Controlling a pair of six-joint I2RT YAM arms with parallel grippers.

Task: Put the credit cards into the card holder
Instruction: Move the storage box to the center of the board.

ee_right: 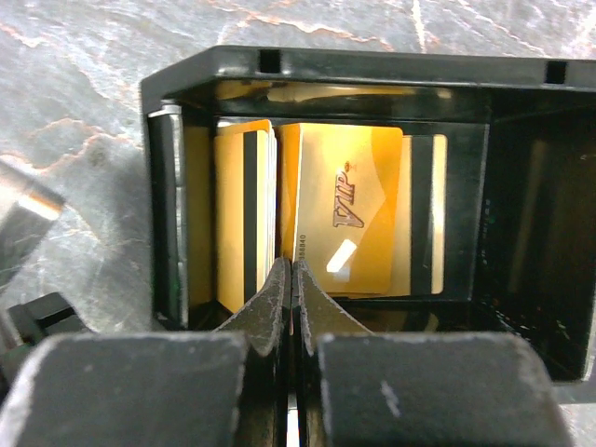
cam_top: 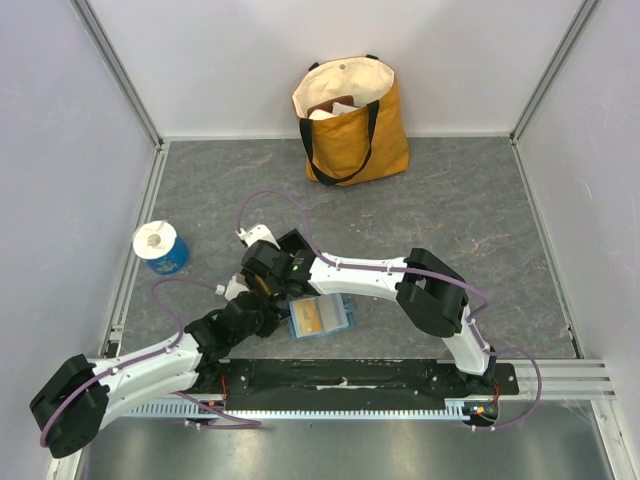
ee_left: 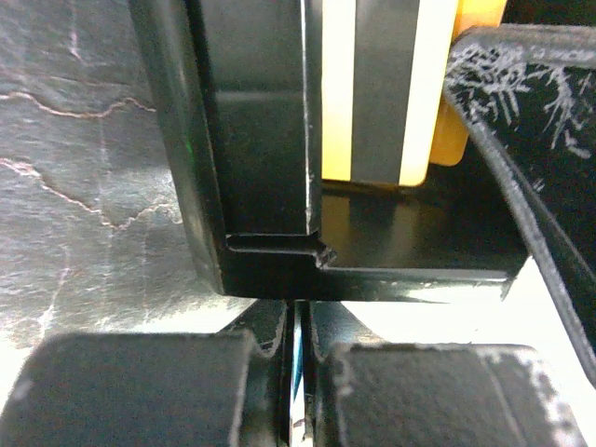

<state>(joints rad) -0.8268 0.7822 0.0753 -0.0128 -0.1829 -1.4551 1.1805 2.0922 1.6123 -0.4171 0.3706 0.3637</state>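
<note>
The teal card holder (cam_top: 334, 318) lies open on the table with a gold card (cam_top: 313, 317) on its lining. Just to its left both grippers meet over a black tray (ee_right: 372, 65), which the arms mostly hide in the top view. Several gold credit cards (ee_right: 233, 214) stand in the tray. My right gripper (ee_right: 293, 270) is shut on the lower left edge of a gold VIP card (ee_right: 358, 209) inside the tray. My left gripper (ee_left: 303, 317) is shut, its tips against the tray's near wall (ee_left: 251, 140), with only a thin pale sliver between the fingers.
A mustard tote bag (cam_top: 350, 120) stands at the back. A blue roll with a white top (cam_top: 160, 247) sits at the left. A scuffed black finger (ee_left: 531, 121) crosses the right of the left wrist view. Grey walls enclose three sides.
</note>
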